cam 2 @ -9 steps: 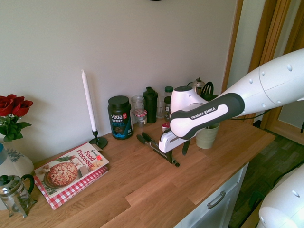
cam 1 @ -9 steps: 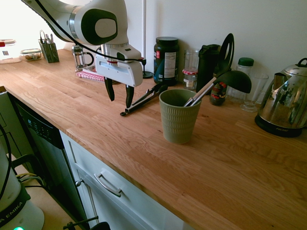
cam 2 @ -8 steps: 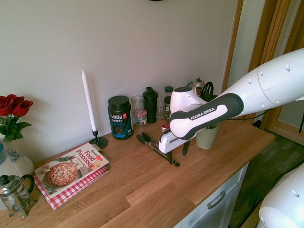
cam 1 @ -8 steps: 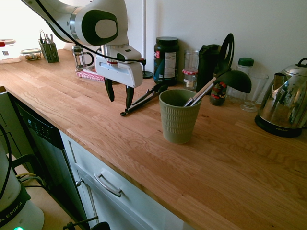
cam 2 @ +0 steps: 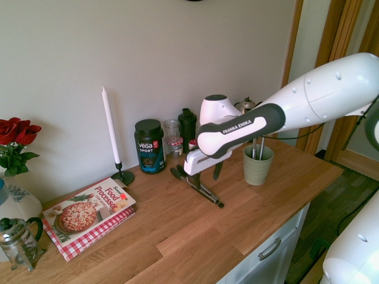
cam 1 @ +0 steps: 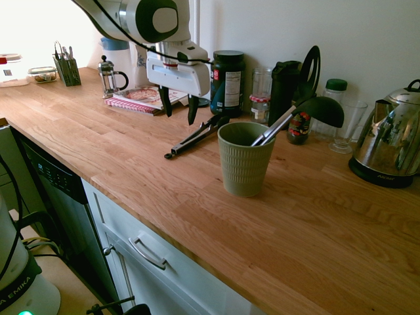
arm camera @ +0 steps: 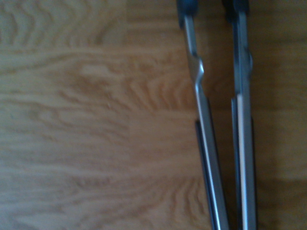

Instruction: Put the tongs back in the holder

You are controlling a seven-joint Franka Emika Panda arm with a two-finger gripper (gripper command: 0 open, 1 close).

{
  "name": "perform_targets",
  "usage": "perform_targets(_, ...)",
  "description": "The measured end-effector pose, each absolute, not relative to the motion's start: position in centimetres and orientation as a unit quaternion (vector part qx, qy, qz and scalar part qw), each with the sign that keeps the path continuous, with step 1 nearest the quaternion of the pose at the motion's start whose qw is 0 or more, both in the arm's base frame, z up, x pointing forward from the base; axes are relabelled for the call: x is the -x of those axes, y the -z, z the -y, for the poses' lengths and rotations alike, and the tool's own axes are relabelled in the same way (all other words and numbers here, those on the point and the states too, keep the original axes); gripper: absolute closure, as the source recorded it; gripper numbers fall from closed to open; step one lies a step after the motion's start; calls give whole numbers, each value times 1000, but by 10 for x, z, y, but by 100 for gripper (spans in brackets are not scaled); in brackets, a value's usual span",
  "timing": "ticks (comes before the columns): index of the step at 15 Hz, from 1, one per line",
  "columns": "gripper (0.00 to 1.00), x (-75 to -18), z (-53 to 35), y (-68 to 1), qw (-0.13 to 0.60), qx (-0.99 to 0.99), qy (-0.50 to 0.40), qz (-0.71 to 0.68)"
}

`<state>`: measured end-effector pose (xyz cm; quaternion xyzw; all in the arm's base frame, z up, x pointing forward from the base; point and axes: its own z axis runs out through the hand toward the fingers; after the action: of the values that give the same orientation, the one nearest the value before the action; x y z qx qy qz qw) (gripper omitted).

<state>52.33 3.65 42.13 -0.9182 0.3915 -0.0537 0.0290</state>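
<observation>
The black two-fingered tool (cam 1: 178,115) of the white arm hangs over the pale brown wooden worktop (cam 1: 131,167), its fingers pointing down and spread wide, with nothing between them. Below it, the long slim tongs with grey steel arms and black oval heads (cam 1: 195,138) lie on the worktop, their joined end towards the front edge and their heads towards the wall. In the wrist view the two steel arms show slightly apart, a little blurred.

The sage-green ribbed ceramic cup (cam 1: 243,164) stands upright near the tongs. A black ladle with a steel handle (cam 1: 319,110) leans in it, its bowl out over the rim. Behind, by the wall, stand a dark tub with a black lid (cam 1: 228,84), a clear glass jar (cam 1: 261,84) and a tall black shaker bottle (cam 1: 283,92). A shiny steel kettle (cam 1: 388,138) stands on the far side of the cup from the tongs. In the second exterior view, a cookbook with a pizza on its cover (cam 2: 89,214) lies near a white candle in a black holder (cam 2: 111,127).
</observation>
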Motion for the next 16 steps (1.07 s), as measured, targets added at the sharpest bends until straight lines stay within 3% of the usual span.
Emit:
perform_targets(4, 0, -588, -48, -407, 22, 924, 53, -378)
perform_targets(9, 0, -621, -47, -363, 15, 924, 35, -380)
perform_targets(10, 100, -622, -50, -357, 15, 925, 32, -379)
perform_targets(16, 100, -625, -64, -338, 15, 930, 29, -367)
